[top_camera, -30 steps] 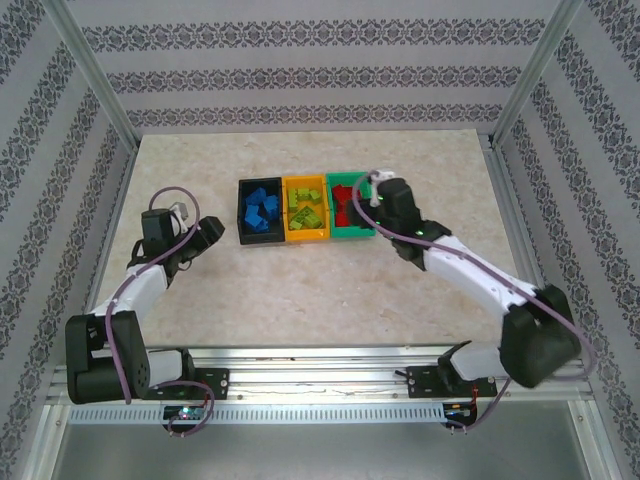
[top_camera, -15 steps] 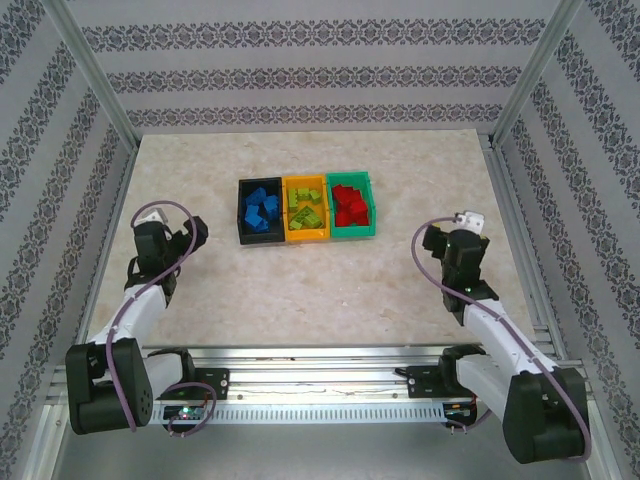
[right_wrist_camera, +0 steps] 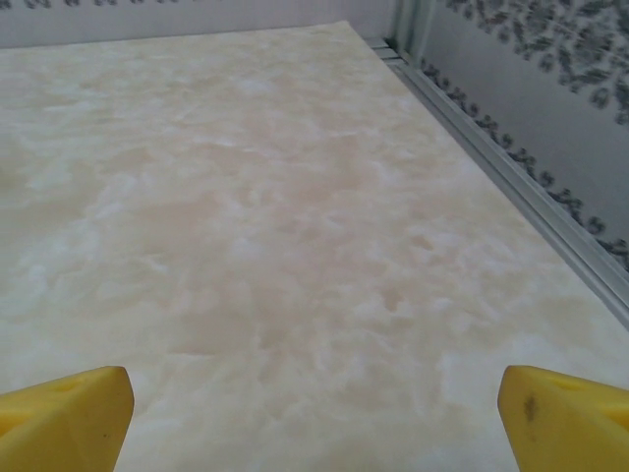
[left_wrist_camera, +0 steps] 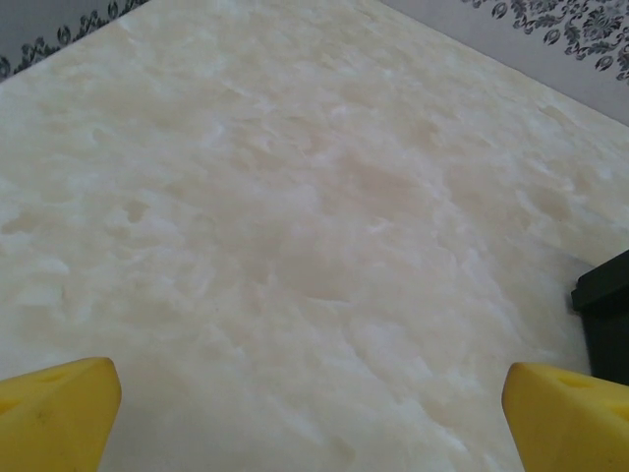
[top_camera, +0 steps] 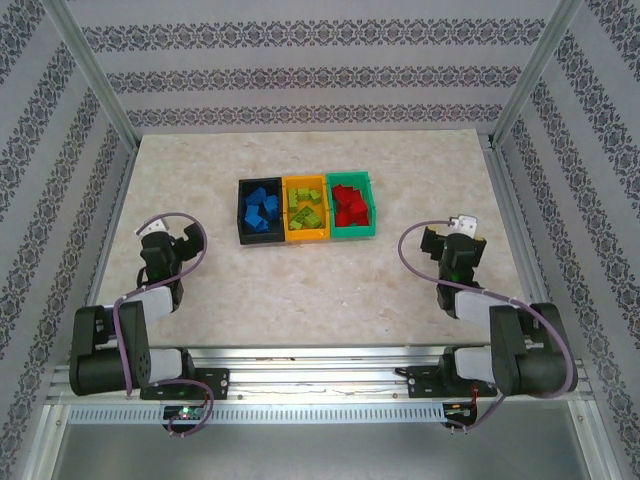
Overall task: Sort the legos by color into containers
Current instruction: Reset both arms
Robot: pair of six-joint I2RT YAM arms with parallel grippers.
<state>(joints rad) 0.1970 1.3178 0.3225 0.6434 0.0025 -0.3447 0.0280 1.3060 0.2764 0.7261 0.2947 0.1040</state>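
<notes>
Between the yellow tips of the left claw [left_wrist_camera: 313, 418] — spread wide, gripping nothing — lies pale desk [left_wrist_camera: 295, 197], with a corner of the black bin [left_wrist_camera: 604, 315] off to the right. The right claw [right_wrist_camera: 314, 418] gapes just as wide and empty, a side rail [right_wrist_camera: 511, 187] beyond it. Farther out, mid-desk, side by side in a row — the black bin holds blue bricks [top_camera: 262, 212], the orange bin [top_camera: 306, 237] lime bricks [top_camera: 306, 207], the green bin [top_camera: 355, 232] red bricks [top_camera: 348, 204].
</notes>
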